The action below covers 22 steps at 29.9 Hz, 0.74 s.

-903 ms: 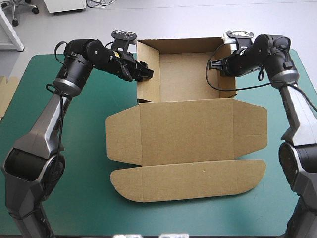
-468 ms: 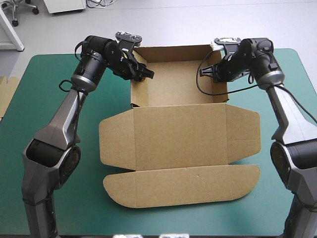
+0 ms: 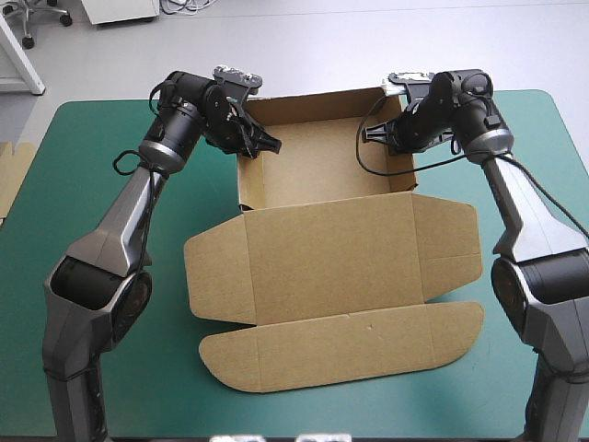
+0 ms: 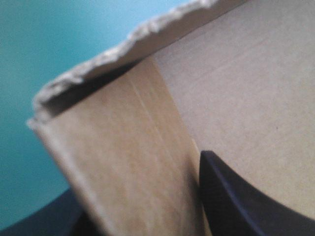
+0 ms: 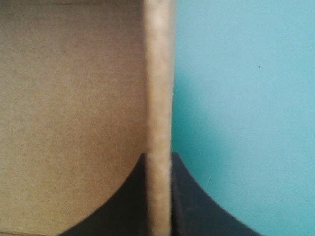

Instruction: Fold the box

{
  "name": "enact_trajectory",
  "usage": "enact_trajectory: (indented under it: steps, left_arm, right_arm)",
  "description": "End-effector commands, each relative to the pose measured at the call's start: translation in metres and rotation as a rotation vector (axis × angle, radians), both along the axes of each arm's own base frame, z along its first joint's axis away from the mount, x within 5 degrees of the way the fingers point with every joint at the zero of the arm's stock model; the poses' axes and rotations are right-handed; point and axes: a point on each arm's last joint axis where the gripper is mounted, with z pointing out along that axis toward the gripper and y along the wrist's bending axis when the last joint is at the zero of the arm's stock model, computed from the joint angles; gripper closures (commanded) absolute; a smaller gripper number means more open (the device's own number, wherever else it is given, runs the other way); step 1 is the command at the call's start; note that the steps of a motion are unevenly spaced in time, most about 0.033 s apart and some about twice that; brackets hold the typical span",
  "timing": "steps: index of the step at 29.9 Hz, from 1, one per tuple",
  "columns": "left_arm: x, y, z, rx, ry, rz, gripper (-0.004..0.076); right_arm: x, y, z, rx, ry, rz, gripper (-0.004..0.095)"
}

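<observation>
The brown box (image 3: 322, 166) stands as an open tray at the far middle of the table. Its lid (image 3: 336, 262) and front flap lie flat toward the near edge. My left gripper (image 3: 261, 143) is closing on the tray's left wall. In the left wrist view that wall (image 4: 118, 167) runs between the black fingers (image 4: 236, 201), gripper (image 4: 142, 211). My right gripper (image 3: 390, 134) is shut on the right wall. In the right wrist view the wall's edge (image 5: 158, 88) stands upright between the fingers (image 5: 197, 209), gripper (image 5: 158, 196).
The teal-green cover (image 3: 101, 184) shows on both sides of the box. An edge of more brown board (image 3: 9, 180) lies at the table's left edge. The tray's back wall stands close to the table's far edge.
Both grippers have moved leftward with the right wall held. The whole box has slid left and turned a little, its lid now slanting.
</observation>
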Motion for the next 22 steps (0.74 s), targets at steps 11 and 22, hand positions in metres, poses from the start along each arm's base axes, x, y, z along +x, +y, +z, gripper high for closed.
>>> enact_trajectory:
  steps: [11, 22]
  left_arm:
    - [-0.025, -0.016, 0.019, 0.055, -0.012, -0.061, 0.0365]
    - [-0.019, -0.006, 0.019, 0.176, -0.060, -0.040, 0.0727]
  right_arm:
    - [-0.006, -0.015, 0.035, 0.096, -0.092, -0.062, 0.0906]
    - [-0.002, -0.017, 0.025, 0.054, -0.064, -0.070, 0.0906]
